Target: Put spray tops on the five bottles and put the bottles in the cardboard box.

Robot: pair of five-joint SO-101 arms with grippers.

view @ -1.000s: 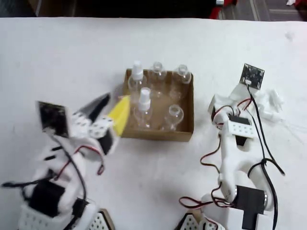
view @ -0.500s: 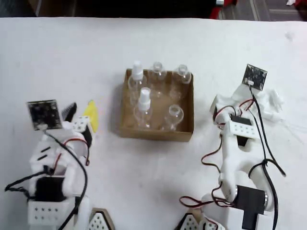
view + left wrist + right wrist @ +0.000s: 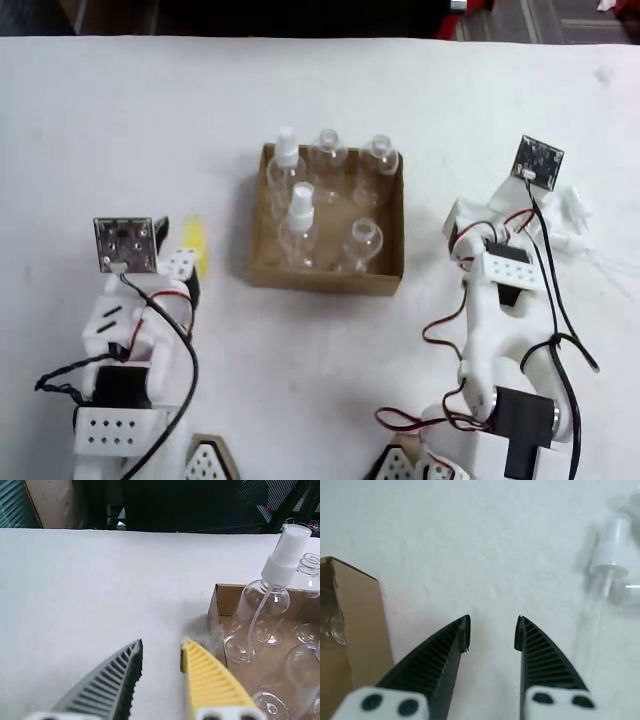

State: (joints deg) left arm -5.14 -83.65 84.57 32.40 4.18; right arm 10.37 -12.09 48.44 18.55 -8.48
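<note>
The cardboard box (image 3: 322,277) sits in the middle of the high view with five bottles (image 3: 363,240) inside, two wearing spray tops (image 3: 301,198). Left of it, the left gripper (image 3: 161,652) has its fingers apart and empty. Right of it, the right gripper (image 3: 491,627) does too.
</note>
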